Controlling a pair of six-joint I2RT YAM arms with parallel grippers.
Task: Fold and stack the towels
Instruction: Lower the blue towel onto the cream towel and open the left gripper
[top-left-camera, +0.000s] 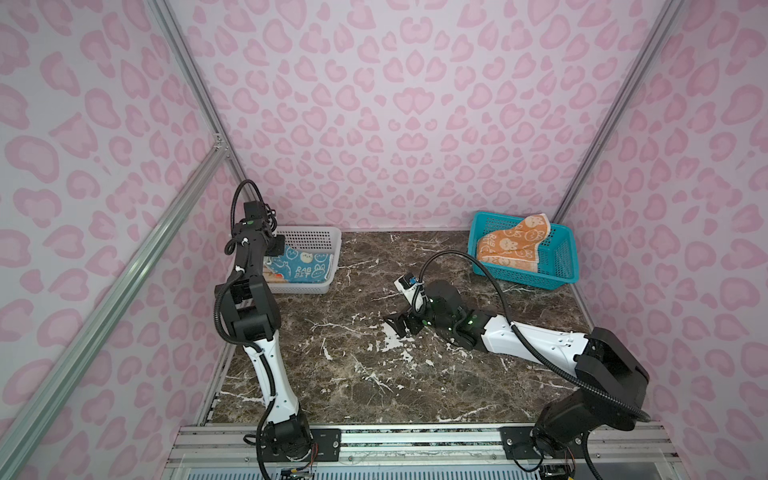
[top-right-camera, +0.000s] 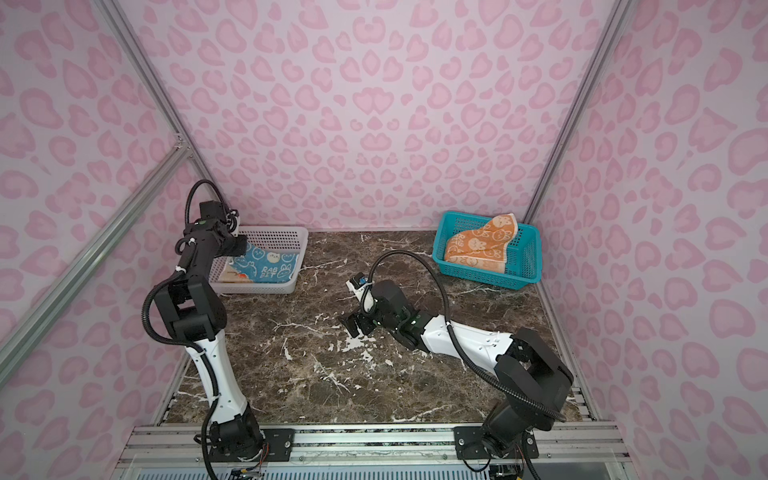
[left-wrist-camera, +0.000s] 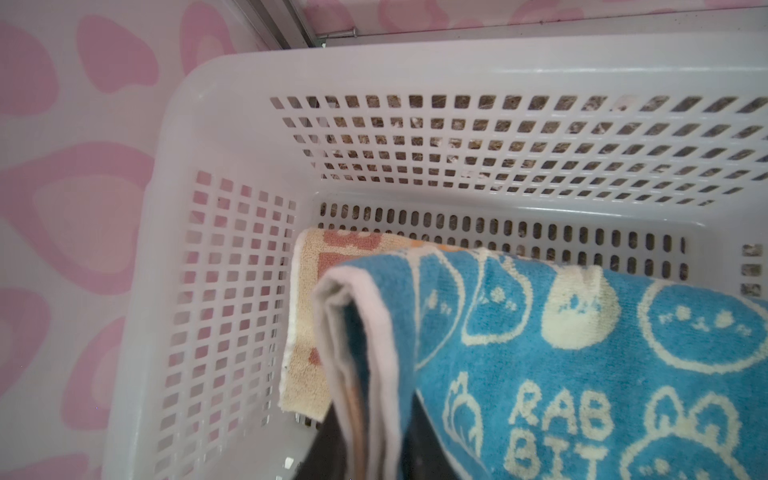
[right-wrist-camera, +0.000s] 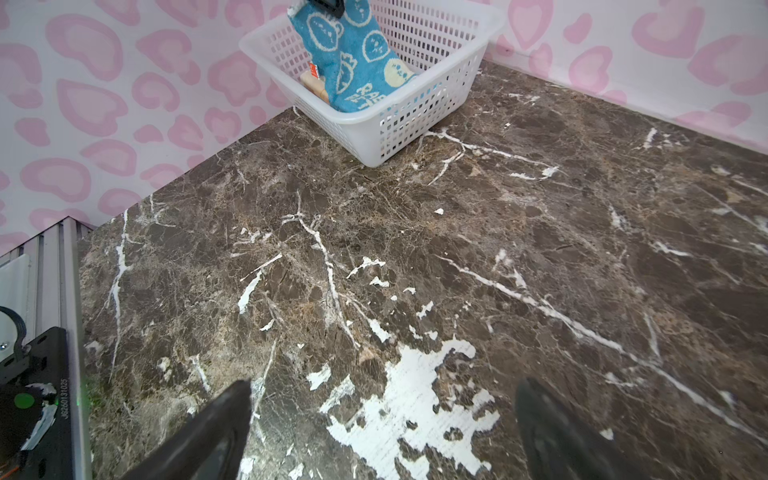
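The marble table (top-left-camera: 415, 374) lies bare between two baskets. The white basket (top-left-camera: 309, 239) at its far left holds a folded cream towel (left-wrist-camera: 301, 332) with the folded blue towel (top-left-camera: 305, 269) on top, so two look nearly stacked. The teal basket (top-left-camera: 559, 259) at the far right holds the orange towel (top-left-camera: 513, 245), crumpled against the rim; it seems the one left to fold and stack. The left gripper (right-wrist-camera: 325, 5) pinches the blue towel's folded edge, holding it raised above the cream one. The right gripper (top-left-camera: 397, 324) hovers low over the table, fingers spread wide, empty.
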